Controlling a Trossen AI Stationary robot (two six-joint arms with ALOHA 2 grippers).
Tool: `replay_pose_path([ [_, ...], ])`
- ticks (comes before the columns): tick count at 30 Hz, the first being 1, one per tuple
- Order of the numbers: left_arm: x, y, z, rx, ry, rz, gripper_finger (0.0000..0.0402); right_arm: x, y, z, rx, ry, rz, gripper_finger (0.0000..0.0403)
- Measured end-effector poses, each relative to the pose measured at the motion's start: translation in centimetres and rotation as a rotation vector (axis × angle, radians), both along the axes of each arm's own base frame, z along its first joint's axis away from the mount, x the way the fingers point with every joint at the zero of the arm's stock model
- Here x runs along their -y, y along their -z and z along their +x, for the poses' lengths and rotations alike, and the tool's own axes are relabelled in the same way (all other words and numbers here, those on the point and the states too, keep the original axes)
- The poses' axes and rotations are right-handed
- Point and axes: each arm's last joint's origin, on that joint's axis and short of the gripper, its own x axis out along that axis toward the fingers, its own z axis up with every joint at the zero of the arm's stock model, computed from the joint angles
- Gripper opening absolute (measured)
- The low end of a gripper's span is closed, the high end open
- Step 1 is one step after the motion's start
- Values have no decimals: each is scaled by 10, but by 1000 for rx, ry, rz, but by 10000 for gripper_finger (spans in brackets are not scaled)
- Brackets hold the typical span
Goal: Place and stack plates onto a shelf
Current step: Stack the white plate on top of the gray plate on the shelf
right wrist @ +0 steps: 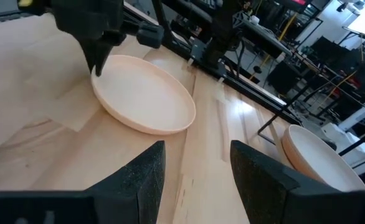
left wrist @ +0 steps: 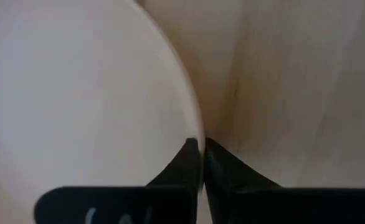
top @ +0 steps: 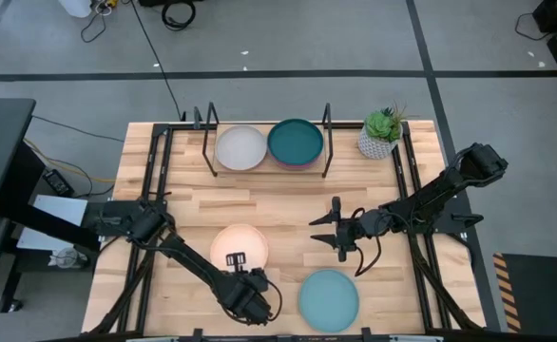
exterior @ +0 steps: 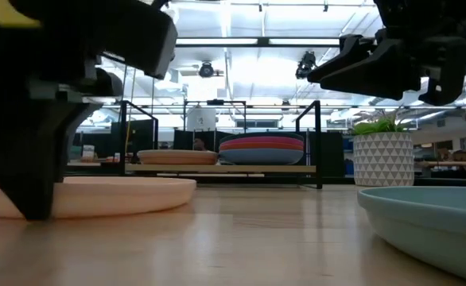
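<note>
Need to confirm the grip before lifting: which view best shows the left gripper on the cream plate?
Left wrist view: left gripper pinches the cream plate rim. High view is partly blocked by the arm; low shows silhouette; right wrist shows it distantly.

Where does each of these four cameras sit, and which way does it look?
High: overhead, looking straight down; both arms, table.
Low: table height, facing the shelf; arms hang from above.
Left wrist: on the left arm; left tool shut on the cream plate.
Right wrist: on the right arm; right tool open.
Both wrist views share that plate.
</note>
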Motion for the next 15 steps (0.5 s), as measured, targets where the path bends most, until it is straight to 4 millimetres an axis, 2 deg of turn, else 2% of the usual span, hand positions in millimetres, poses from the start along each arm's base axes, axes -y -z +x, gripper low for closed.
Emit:
replay_pose_path([
  [3, -2, -11, -2, 20, -8, 17, 15, 0, 0, 0, 0, 4, 16, 187],
  [7, -9, -36, -1, 106, -5, 48, 15, 0, 0, 0, 0, 6, 28, 187],
  [15, -53, -74, 16, 226, -17, 122, 14, -2, 0, 0, -10, -29, 110, 187],
])
